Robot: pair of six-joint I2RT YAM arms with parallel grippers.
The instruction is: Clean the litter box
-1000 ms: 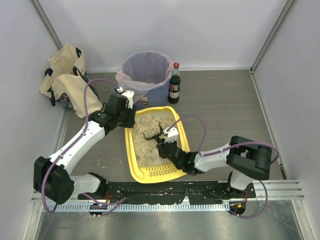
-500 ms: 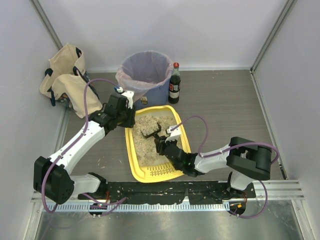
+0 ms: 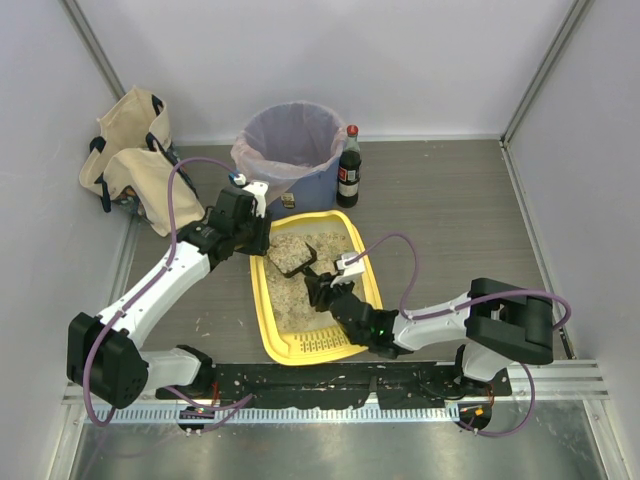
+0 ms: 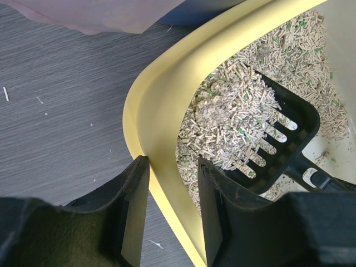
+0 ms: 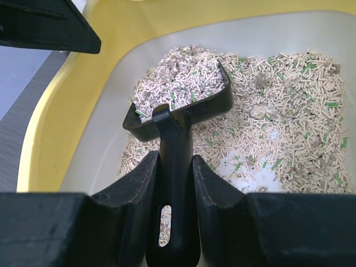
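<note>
- We see the large shallow yellow plastic litter box [image 3: 262, 320] lying on the dark wood-grain table [image 3: 450, 220] between the arms, just before the round blue bin [image 3: 318, 188].
- The left gripper [image 4: 172, 183] pinches its far-left rim, one finger outside and one inside. From overhead the wrist hides those fingertips.
- The right gripper [image 5: 175, 167] is clamped on the handle of the black slotted plastic scoop [image 5: 173, 133]. Heaped pellets cover only part of its slots, and the handle's end is cut off.

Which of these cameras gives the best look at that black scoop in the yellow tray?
The right wrist view: the scoop is close, handle clamped in the right tool, bowl heaped with pellets. The left wrist view shows its slotted bowl; the top view shows it small and dark.
</note>
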